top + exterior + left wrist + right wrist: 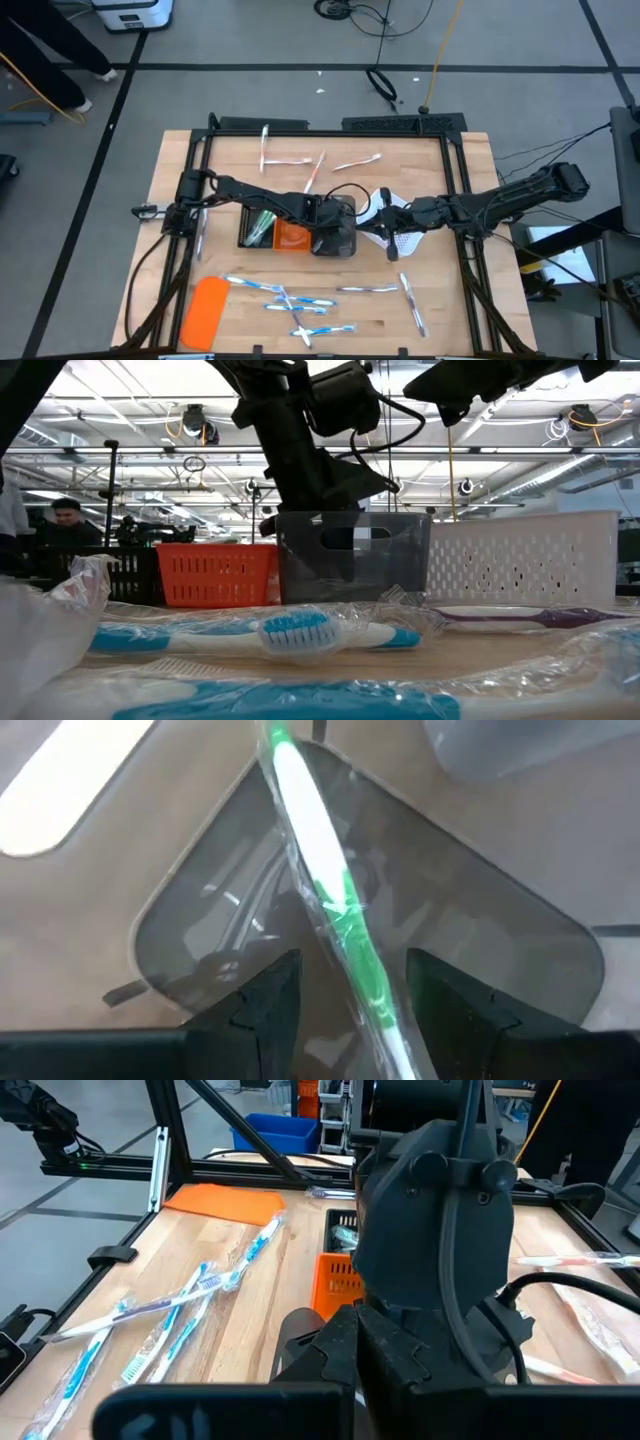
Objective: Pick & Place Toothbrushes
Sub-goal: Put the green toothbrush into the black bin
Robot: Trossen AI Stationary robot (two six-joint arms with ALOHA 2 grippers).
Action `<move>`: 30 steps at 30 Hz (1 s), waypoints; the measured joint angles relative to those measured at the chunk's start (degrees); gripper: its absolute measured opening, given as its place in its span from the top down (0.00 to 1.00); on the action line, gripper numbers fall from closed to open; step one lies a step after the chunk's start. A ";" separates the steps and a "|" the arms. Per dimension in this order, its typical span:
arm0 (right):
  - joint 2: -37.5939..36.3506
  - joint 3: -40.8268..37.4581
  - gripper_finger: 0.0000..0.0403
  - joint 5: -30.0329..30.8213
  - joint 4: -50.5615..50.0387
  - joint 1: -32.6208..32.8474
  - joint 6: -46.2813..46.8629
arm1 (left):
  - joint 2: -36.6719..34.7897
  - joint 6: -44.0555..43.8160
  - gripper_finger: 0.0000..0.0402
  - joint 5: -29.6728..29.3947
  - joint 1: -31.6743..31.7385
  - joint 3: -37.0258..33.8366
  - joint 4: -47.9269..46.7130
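Green toothbrush [335, 910] between my left gripper [345, 1005] fingers, spread apart over grey tray [520, 950]; close them to grasp it. Right gripper [385, 237] closed, idle.

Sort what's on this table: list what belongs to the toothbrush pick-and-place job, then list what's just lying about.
Job:
- green-white toothbrush, between the open left end effector's fingers, over the grey tray
- blue-white toothbrushes at the table's near edge
- pink-white toothbrushes at the far side
- black tray, orange tray, white tray

Lying about:
- flat orange slab
- right end effector, shut, waiting
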 joint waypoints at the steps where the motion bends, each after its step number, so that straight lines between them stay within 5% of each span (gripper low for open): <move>1: 0.00 0.00 1.00 0.00 -0.03 0.00 0.00 | 0.00 0.00 0.55 0.15 0.00 0.00 0.03; 10: 0.00 0.00 1.00 0.02 -0.32 0.00 0.00 | 0.86 -1.22 0.59 1.06 0.00 0.00 0.54; 19: 0.00 0.00 1.00 0.04 -0.40 0.00 0.00 | 0.92 -0.33 0.97 1.04 0.00 -0.02 0.81; 30: 0.00 0.00 1.00 3.60 -2.16 -0.02 -0.02 | 0.24 -0.19 1.00 0.40 -0.02 0.39 0.55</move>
